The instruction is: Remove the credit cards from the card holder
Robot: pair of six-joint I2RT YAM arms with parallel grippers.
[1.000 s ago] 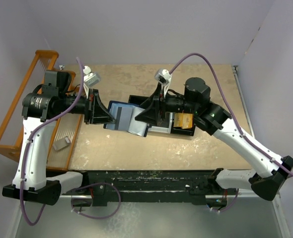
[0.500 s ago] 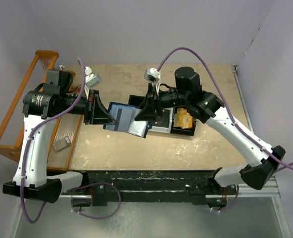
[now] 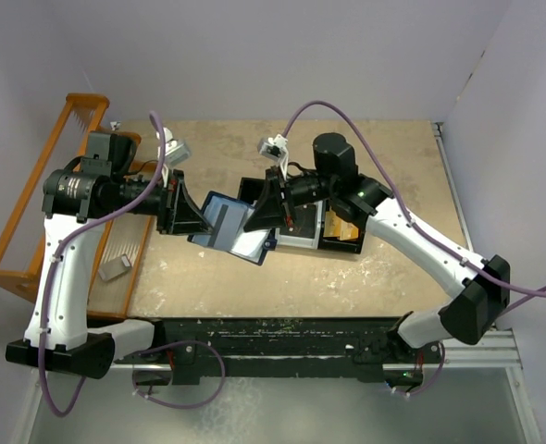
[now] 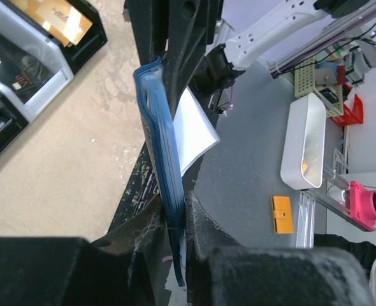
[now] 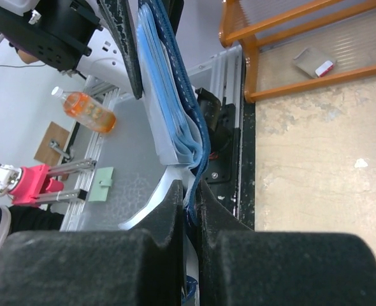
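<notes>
The card holder [image 3: 225, 225], a navy folding wallet with pale blue inner faces, hangs above the table between both grippers. My left gripper [image 3: 182, 209] is shut on its left edge; in the left wrist view the card holder [image 4: 164, 159] stands edge-on between the jaws [image 4: 175, 224], and a pale sheet [image 4: 193, 131] pokes out of its far side. My right gripper [image 3: 268, 207] is shut on the opposite edge. In the right wrist view the card holder's [image 5: 175, 108] blue rim sits pinched in the gripper [image 5: 193, 203]. No separate credit card can be told apart inside it.
A black three-compartment tray [image 3: 303, 242] lies on the table under the right gripper, with an orange card [image 3: 344, 225] in its right section. An orange wooden rack [image 3: 32, 203] stands at the left edge, with a small grey item [image 3: 114, 268] on its shelf.
My right gripper moved left toward the card holder and closed on its right edge. The holder has tilted a little. The left arm hardly moved.
</notes>
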